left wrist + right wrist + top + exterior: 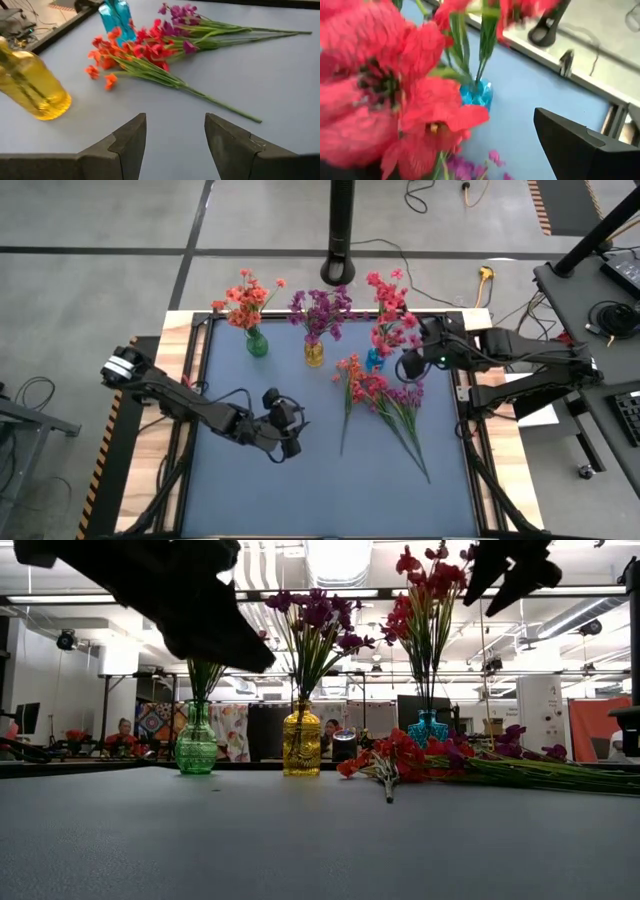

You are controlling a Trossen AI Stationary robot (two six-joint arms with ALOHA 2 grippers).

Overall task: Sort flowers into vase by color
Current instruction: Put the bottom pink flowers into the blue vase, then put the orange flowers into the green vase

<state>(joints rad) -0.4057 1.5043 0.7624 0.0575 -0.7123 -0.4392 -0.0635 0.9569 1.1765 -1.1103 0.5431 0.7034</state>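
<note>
- Three vases stand in a row in the upper middle of the high view, on the blue bench (250,490): a green vase (257,345) on the left, a yellow vase (314,353) in the middle, and a blue vase (374,361) on the right.
- The green vase holds orange-red flowers (245,298), the yellow vase holds purple flowers (320,310), and the blue vase holds pink-red flowers (392,310).
- A loose pile of flowers (380,395) lies flat on the bench just below the blue vase, right of centre in the high view, with red, orange and purple blossoms at the top and the green stems fanning down toward the lower right.
- The left gripper (175,137) hangs above the bench in the lower left-centre of the high view, well apart from the pile; its fingers (130,142) stand apart with nothing between them.
- The right gripper (412,366) sits just right of the blue vase, close against the pink-red blossoms; one dark finger shows in its wrist view, and the fingers are apart, not clamped on anything.
- People sit in the room behind the bench in the low view.
</note>
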